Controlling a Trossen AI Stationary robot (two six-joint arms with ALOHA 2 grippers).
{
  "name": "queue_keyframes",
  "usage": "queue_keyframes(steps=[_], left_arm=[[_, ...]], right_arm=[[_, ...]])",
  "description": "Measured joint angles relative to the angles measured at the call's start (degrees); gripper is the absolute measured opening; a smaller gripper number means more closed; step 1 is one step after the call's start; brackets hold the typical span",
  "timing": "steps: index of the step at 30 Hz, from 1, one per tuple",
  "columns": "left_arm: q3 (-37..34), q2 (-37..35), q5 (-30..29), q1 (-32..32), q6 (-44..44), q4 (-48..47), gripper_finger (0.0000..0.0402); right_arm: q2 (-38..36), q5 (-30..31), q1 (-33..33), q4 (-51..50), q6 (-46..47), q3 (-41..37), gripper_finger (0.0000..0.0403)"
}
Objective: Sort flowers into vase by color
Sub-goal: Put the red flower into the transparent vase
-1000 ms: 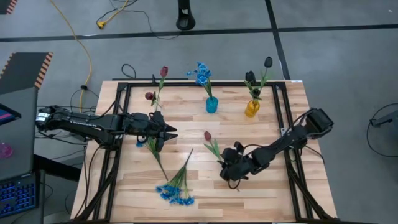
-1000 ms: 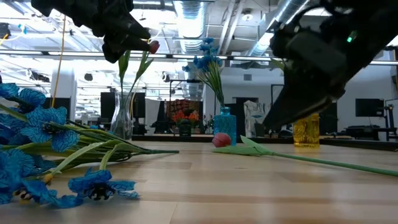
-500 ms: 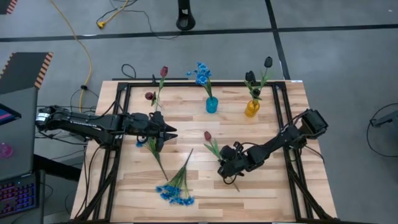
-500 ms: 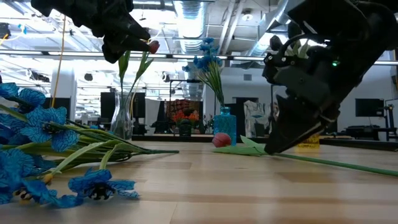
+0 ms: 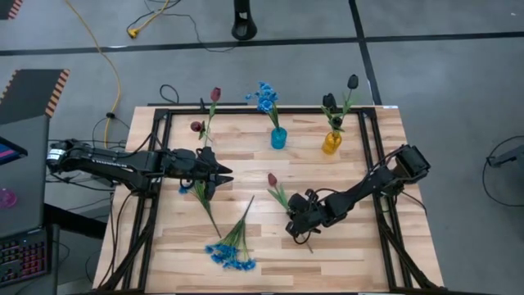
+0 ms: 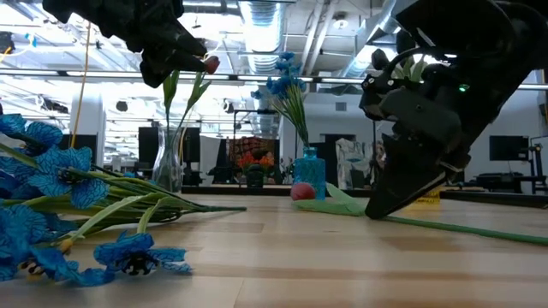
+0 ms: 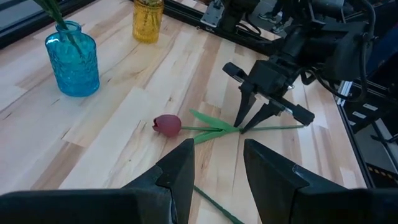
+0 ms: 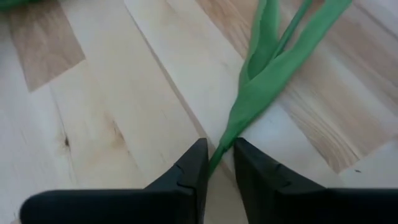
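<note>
Bare table [image 5: 360, 246] lies open along the near right and in the middle. The blue flower bunch [image 5: 232, 246] blocks the near left. Three vases line the far edge: clear [image 6: 169, 162], blue [image 5: 279, 138], yellow [image 5: 332, 142], with gaps between them.

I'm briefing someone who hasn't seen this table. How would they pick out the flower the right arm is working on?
Start at the blue vase at the table's far edge and come toward the middle. The red tulip lies flat there, alone, its green stem running under the right tool, whose fingers straddle it. The other red tulips stand in a vase; the blue bunch lies nearer the front.
</note>
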Motion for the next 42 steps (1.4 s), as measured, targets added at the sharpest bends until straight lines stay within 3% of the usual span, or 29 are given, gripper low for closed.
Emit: queue_keyframes(steps=[8, 15, 27, 30, 36, 42], left_arm=[[0.0, 0.0, 0.0, 0.0, 0.0, 0.0, 0.0126], [0.0, 0.0, 0.0, 0.0, 0.0, 0.1, 0.0126], [0.0, 0.0, 0.0, 0.0, 0.9, 1.8, 0.0126], [0.0, 0.0, -0.1, 0.0, 3.6, 4.7, 0.0126], [0.0, 0.0, -1.5, 0.0, 5.8, 12.3, 0.0126], [0.0, 0.5, -1.6, 0.0, 7.5, 18.5, 0.0126]], right_arm=[[-0.6, 1.5, 0.0, 0.2, 2.6, -0.1, 0.0065], [-3.4, 1.8, -0.6, -0.3, -1.6, -0.3, 0.0021], [-7.4, 3.2, -3.8, 0.0, -5.0, -0.3, 0.0022], [-9.0, 6.3, -4.8, 0.2, -6.7, -0.3, 0.0019], [-12.0, 16.0, -7.1, 8.7, -16.6, -0.2, 0.0026], [-12.8, 19.8, -10.7, 25.4, -33.1, -0.2, 0.0021]])
